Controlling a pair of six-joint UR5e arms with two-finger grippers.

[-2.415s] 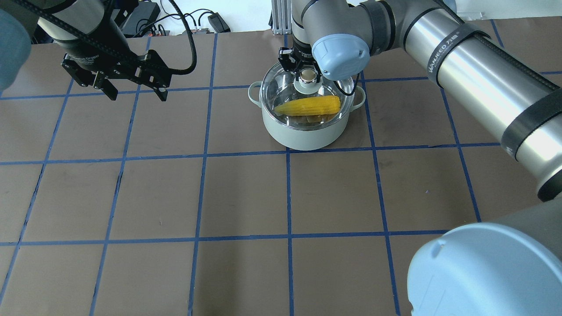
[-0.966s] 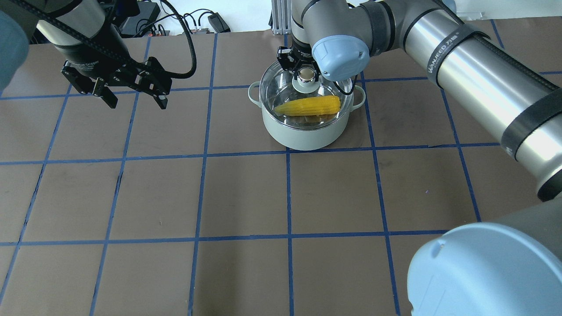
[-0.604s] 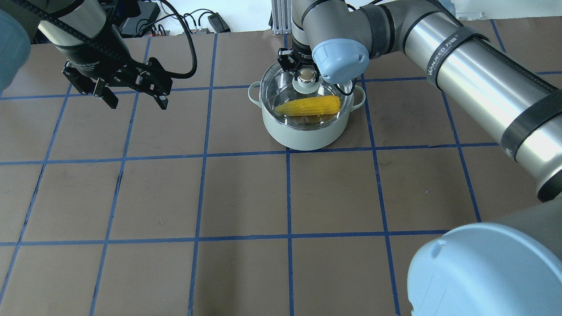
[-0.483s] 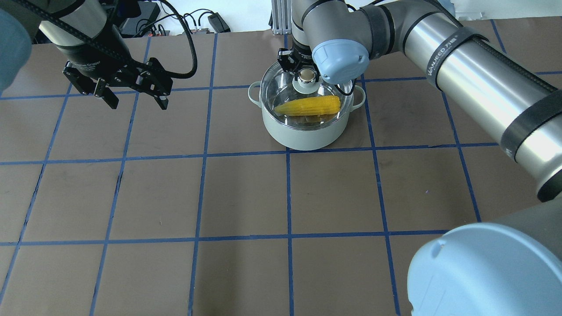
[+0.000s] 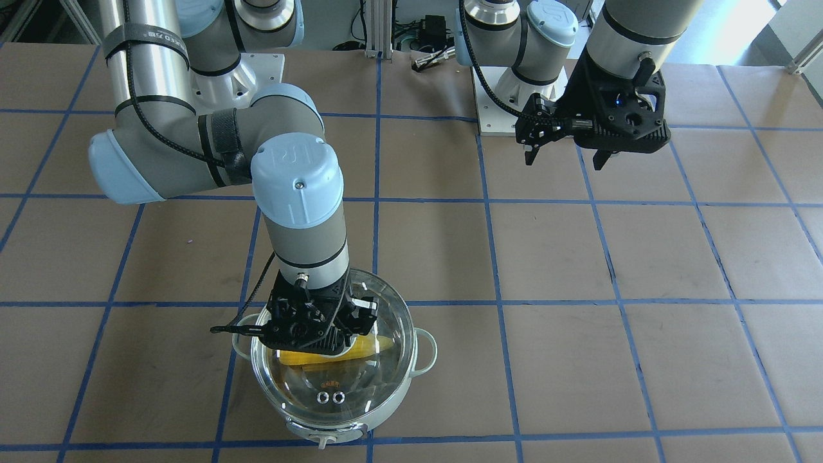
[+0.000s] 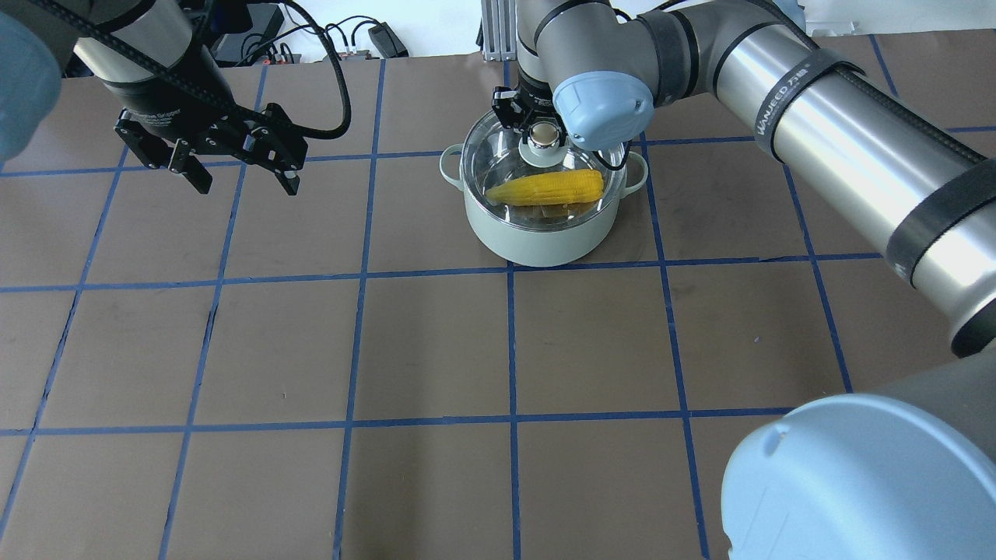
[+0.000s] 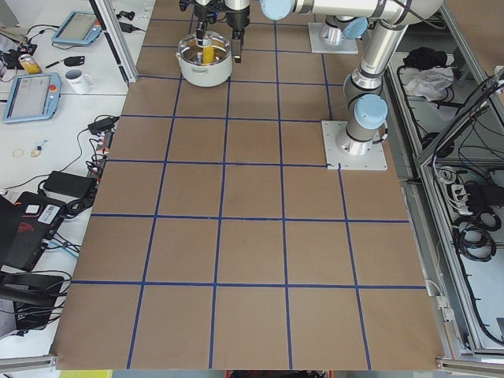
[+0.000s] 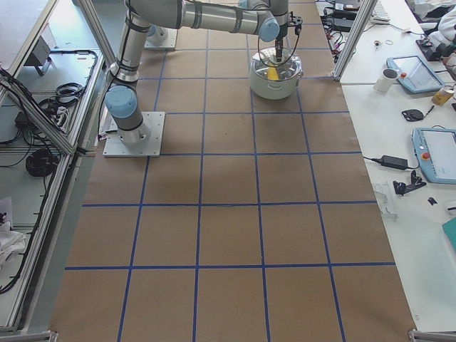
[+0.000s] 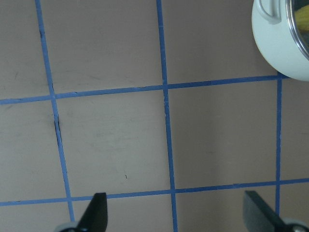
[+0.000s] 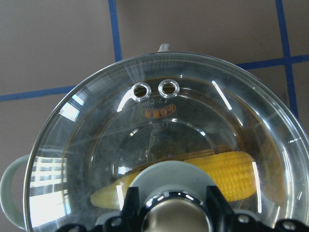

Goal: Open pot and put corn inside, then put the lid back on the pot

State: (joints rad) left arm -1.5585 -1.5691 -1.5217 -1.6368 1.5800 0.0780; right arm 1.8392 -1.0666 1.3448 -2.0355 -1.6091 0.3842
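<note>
One pot [image 6: 537, 241], one lid [image 6: 498, 159], one corn [image 6: 545, 187]: lid seated on the pot, corn inside under the glass.
vs 2.4 s ago: lid and corn unmoved. Overhead view: pot at 12 o'clock on the table [image 6: 436, 350]. Two grippers: right gripper [image 6: 545, 134] clamped on the lid's knob [image 10: 176, 212], a finger on each side; left gripper [image 6: 245, 185] at the pot's 9 o'clock, well apart, jaws spread wide, barely shifted. Two vent holes [image 10: 141, 90], two loop handles [image 6: 450, 163].
</note>
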